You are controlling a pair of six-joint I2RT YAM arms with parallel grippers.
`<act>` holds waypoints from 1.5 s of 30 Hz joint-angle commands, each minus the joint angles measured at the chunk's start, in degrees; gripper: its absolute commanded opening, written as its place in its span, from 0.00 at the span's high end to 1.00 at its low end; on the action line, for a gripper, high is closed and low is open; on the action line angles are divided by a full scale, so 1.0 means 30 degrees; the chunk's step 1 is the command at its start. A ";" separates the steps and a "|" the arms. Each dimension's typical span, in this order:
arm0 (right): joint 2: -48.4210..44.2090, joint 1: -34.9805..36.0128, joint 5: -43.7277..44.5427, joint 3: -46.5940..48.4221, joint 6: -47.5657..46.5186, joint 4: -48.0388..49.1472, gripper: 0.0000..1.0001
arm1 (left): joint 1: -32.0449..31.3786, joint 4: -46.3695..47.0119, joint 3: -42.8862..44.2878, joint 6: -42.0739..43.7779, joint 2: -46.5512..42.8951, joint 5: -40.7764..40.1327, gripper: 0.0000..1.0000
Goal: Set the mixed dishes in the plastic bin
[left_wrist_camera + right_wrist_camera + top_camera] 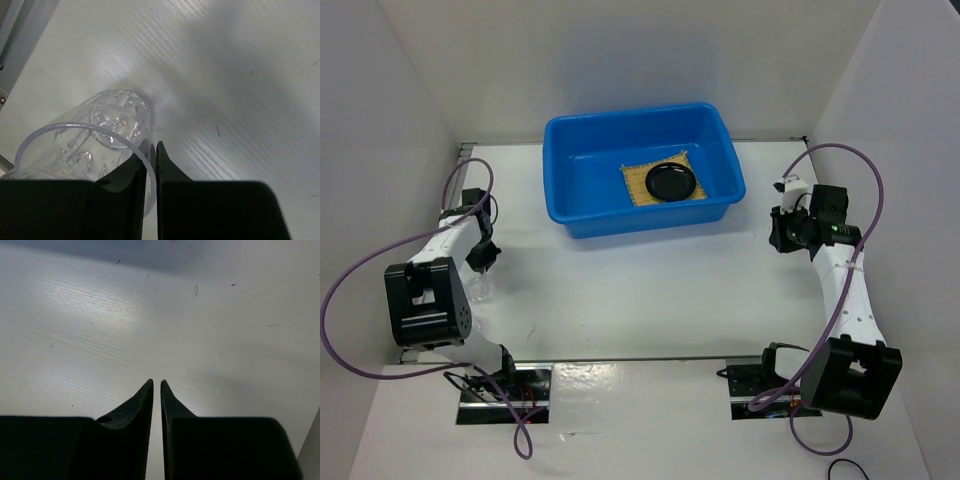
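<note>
Gleaming clear glass cup (85, 145), faceted base

The bright blue rectangular plastic tub (582, 205) at the far middle is one even blue, inside and out. In it, the tan square bamboo mat (636, 182) is striped with fine parallel slats. The small round plate (671, 182) on the mat is glossy black. At the left, the clear faceted glass cup (107, 122) shows small rainbow glints in its cut base. The white table (640, 290) has faint wood-grain streaks and a few dark specks. The left gripper (153, 147) and right gripper (156, 385) are black, and the cables (841, 146) are purple.
</note>
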 commanded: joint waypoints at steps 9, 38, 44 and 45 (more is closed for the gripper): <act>-0.0906 -0.0129 -0.0383 -0.0052 -0.0279 0.0439 0.83 | -0.1117 -0.0638 0.2920 0.0667 -0.3256 -0.0268 1.00; -0.0906 -0.0129 -0.0559 -0.0052 -0.0279 0.0439 0.81 | -1.2807 -0.1578 1.6116 0.2518 0.7608 0.4689 1.00; -0.0906 -0.0129 -0.0559 -0.0052 -0.0279 0.0439 0.80 | -1.3365 -0.1194 1.4733 0.2518 0.9366 0.4254 1.00; -0.0906 -0.0129 -0.0559 -0.0052 -0.0279 0.0439 0.80 | -1.3365 -0.0933 1.4472 0.2518 0.9542 0.4251 1.00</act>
